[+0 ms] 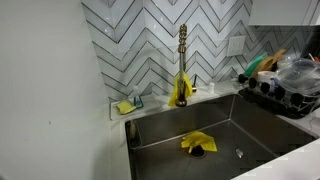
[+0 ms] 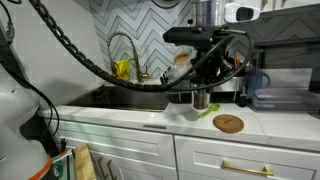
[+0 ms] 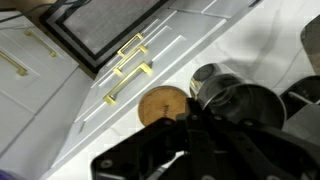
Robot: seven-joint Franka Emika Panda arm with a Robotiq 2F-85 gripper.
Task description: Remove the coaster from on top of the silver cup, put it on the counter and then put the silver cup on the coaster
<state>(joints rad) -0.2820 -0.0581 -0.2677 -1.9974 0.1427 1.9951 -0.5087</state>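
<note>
The round wooden coaster [image 2: 228, 123] lies flat on the white counter; it also shows in the wrist view [image 3: 163, 105]. The silver cup [image 2: 200, 101] is held upright just left of the coaster, in the air well above the counter, apart from it. In the wrist view the cup [image 3: 240, 102] fills the right side beside the coaster. My gripper [image 2: 200, 90] comes down from above and appears shut on the cup's rim, with its dark fingers [image 3: 195, 118] at the cup's near edge. Nothing lies on top of the cup.
A sink [image 1: 215, 125] with a yellow cloth [image 1: 197, 143], a gold faucet [image 1: 182, 60] and a dish rack [image 1: 285, 90] lie along the counter. Clear plastic containers stand right of the coaster. Cabinet fronts with gold handles [image 3: 130, 68] are below the counter edge.
</note>
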